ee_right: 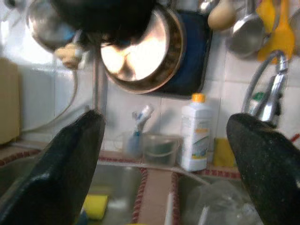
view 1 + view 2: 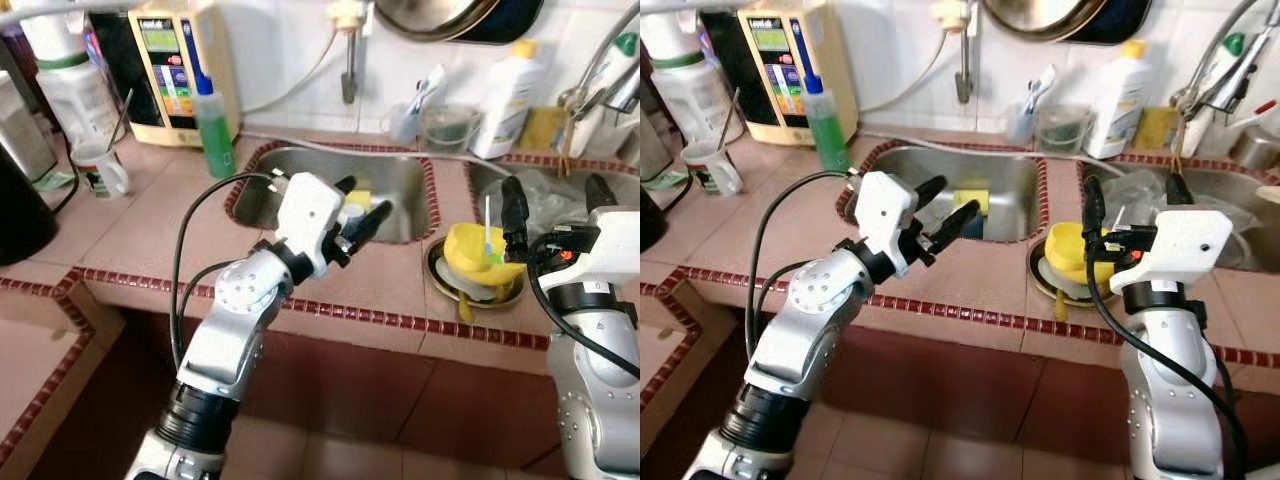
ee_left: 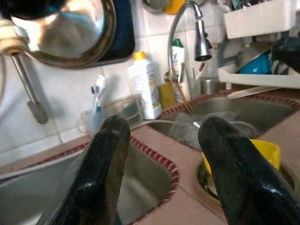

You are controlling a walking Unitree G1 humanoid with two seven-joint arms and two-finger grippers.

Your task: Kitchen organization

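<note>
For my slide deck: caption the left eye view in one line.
Both open grippers, left and right, hover at a tiled counter flanking a yellow cup between two sinks.

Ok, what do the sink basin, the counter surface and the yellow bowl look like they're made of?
Sink basin: likely stainless steel, with a dull grey metallic sheen. Counter: matte pinkish-brown ceramic tile with grout lines and a dark red patterned border. Yellow bowl: probably plastic, uniformly bright and smooth, though glazed ceramic can't be ruled out.

Left end effector (image 2: 362,208) and right end effector (image 2: 1130,195) both raised forward, fingers apart, seemingly empty.
</note>
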